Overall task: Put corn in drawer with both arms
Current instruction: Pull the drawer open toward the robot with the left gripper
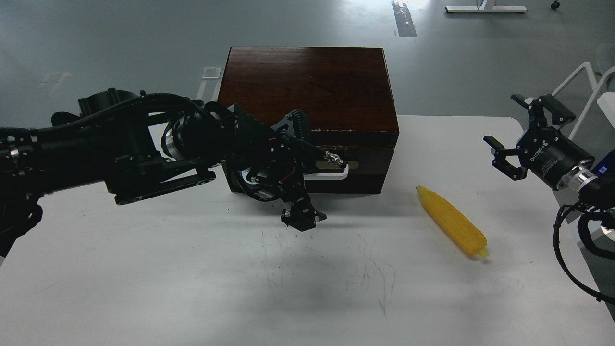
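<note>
The yellow corn lies on the white table to the right of the dark brown wooden box. The drawer in the box's front stands pulled out a little. My left gripper hangs over the left part of the drawer's white bar handle, fingers pointing down and wide open. The gripper hides the handle's left end. My right gripper is open and empty, in the air above and right of the corn.
The white table carries the box at its back middle. A white frame stands beyond the table's right edge, behind my right arm. Grey floor lies beyond the table.
</note>
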Robot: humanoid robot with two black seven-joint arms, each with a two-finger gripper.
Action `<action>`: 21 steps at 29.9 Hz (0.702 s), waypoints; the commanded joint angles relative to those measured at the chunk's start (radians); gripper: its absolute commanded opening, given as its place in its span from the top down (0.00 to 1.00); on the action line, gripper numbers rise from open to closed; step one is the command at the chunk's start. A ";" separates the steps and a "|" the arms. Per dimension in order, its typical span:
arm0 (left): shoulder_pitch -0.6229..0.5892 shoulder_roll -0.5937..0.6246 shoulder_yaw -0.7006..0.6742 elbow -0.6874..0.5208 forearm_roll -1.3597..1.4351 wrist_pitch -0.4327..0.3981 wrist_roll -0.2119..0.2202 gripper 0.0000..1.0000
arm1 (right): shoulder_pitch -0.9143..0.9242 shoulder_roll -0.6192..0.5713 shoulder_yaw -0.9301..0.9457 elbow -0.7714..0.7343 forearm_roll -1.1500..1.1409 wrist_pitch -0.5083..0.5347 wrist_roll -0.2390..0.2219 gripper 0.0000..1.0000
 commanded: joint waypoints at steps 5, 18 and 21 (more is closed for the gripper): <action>-0.001 0.037 0.000 -0.096 -0.034 0.000 0.000 0.01 | 0.000 0.002 -0.002 0.002 0.000 0.000 0.000 0.00; -0.005 0.072 0.000 -0.129 -0.031 0.000 0.000 0.01 | -0.006 -0.005 0.000 0.000 0.000 0.000 0.000 0.00; -0.004 0.086 0.000 -0.143 -0.031 0.000 0.000 0.01 | -0.006 -0.008 0.000 0.000 0.000 0.000 0.000 0.00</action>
